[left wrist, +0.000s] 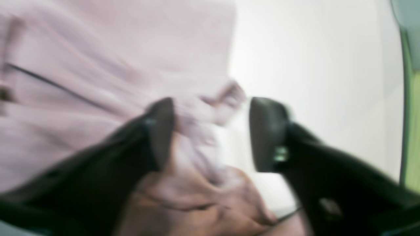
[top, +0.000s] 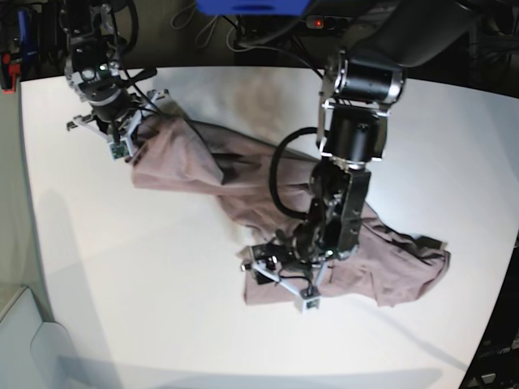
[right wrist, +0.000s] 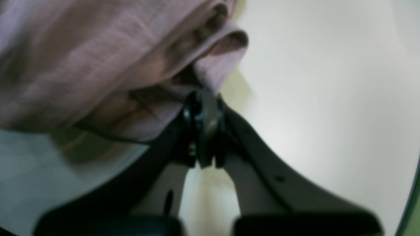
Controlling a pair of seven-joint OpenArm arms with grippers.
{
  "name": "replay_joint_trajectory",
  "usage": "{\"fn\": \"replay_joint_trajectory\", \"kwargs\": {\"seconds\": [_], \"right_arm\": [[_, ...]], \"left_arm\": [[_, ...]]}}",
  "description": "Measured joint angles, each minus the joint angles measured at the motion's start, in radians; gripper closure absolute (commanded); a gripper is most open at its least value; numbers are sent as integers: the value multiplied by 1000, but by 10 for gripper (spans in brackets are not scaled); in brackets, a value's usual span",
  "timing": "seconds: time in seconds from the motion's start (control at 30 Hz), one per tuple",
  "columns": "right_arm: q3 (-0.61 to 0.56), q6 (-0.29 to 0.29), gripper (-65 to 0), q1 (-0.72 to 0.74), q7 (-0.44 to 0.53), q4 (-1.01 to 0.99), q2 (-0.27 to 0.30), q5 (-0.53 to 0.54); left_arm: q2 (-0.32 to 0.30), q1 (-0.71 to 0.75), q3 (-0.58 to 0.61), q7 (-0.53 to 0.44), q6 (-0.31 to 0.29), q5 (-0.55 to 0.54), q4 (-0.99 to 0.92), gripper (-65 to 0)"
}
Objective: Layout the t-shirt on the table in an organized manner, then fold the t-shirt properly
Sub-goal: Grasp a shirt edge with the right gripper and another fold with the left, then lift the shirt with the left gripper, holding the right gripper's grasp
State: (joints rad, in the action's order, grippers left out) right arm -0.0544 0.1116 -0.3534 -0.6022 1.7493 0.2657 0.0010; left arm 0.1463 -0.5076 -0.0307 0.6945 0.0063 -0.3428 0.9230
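The mauve-pink t-shirt lies crumpled in a diagonal band across the white table, from the upper left to the lower right. My left gripper hovers at the shirt's near edge. In the left wrist view, the left gripper is open, its black fingers wide apart over bunched t-shirt cloth. My right gripper sits at the shirt's far-left end. In the right wrist view, the right gripper is shut on a fold of the t-shirt, which hangs lifted above the table.
A black cable loops beside the left arm over the shirt. The table's curved edge runs close on the right of the left wrist view, with green floor beyond. Dark equipment and a blue object stand behind the table's far edge.
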Motion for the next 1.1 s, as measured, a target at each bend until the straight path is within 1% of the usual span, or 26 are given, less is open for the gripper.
{"fn": "replay_joint_trajectory", "kwargs": {"seconds": [0.07, 0.17, 0.27, 0.47, 0.63, 0.7, 0.87, 0.9, 0.97, 1.03, 1.1], "right_arm": [[0, 0, 0, -2, 1, 0, 0, 0], [0, 0, 0, -1, 0, 0, 0, 0], [0, 0, 0, 1, 0, 0, 0, 0], [0, 0, 0, 2, 0, 0, 0, 0], [0, 0, 0, 4, 0, 0, 0, 0], [0, 0, 0, 4, 0, 0, 0, 0], [0, 0, 0, 6, 0, 0, 0, 0], [0, 0, 0, 6, 0, 0, 0, 0], [0, 0, 0, 4, 0, 0, 0, 0], [0, 0, 0, 4, 0, 0, 0, 0], [0, 0, 0, 4, 0, 0, 0, 0]], "left_arm": [[10, -3, 1, -26, -2, 13, -3, -553], [4, -8, 0, -69, -2, 19, -3, -615], [1, -7, 0, -71, -1, 40, -5, -619], [2, -6, 0, -72, -1, 43, -8, -619], [3, -10, -1, -81, -1, 42, -113, -619], [4, -3, -1, -131, -5, 38, -142, -619], [4, -16, -1, -176, -6, 37, -182, -616], [4, -16, -1, -177, -6, 37, -183, -602], [4, -16, -1, -177, -6, 40, -183, -529], [3, -16, -1, -175, -6, 44, -185, -397], [4, -16, -1, -172, -6, 42, -189, -229]]}}
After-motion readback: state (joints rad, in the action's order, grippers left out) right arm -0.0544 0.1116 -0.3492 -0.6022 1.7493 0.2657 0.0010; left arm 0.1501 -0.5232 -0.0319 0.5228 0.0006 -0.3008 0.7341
